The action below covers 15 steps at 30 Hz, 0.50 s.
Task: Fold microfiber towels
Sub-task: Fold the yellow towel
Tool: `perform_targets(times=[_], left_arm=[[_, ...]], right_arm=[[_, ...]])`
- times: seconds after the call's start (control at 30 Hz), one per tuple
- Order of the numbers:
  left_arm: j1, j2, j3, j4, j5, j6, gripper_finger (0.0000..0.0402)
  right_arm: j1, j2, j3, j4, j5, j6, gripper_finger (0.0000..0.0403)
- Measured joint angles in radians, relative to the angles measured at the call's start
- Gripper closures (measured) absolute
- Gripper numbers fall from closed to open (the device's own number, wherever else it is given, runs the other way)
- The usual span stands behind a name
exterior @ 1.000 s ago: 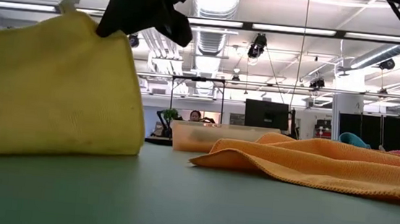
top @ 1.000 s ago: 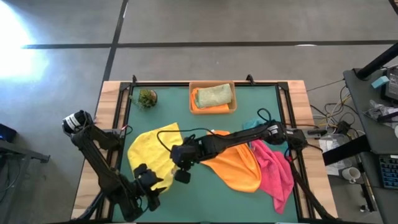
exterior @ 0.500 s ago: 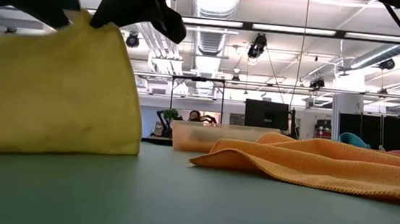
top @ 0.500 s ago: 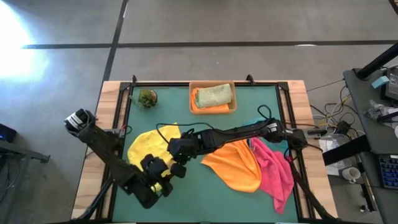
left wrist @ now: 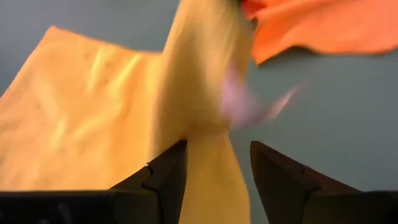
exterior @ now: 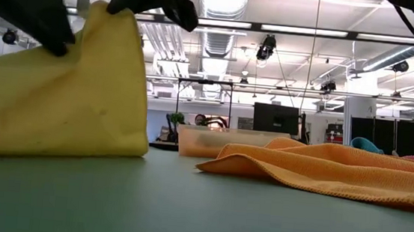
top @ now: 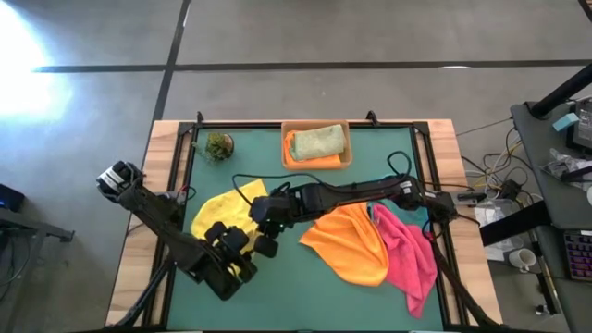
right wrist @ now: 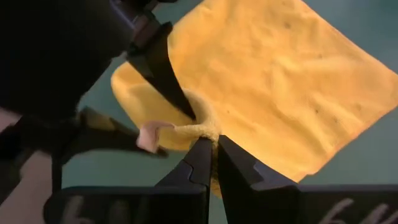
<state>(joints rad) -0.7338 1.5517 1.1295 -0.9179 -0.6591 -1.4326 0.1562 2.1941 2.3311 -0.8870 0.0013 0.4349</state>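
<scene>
While the right gripper (top: 262,211) pinches a raised fold of the yellow towel (top: 211,215) at centre-left of the high view, the left gripper (top: 242,248) has its fingers parted around the same fold on the green surface (top: 305,277).

We've got our right gripper (top: 264,228) pinched tight near table centre, arm stretching in from 3 o'clock, while our left gripper (top: 239,252) sits parted right beside it at 7 o'clock.

Right hand (right wrist: 214,144) pinching yellow towel (right wrist: 280,93)
</scene>
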Motion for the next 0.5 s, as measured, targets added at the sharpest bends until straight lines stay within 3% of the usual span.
perform_targets(times=[0.33,0.5], left_arm=[[-0.004,0.0,-0.002,-0.181,0.197,-0.002,0.0242],[-0.039,0.0,-0.009,-0.192,0.262,-0.005,0.0242]], right_arm=[[0.0,-0.081,0.019,-0.208,0.013,-0.118,0.0392],[0.003,-0.109,0.02,-0.374,0.129,-0.148,0.0392]])
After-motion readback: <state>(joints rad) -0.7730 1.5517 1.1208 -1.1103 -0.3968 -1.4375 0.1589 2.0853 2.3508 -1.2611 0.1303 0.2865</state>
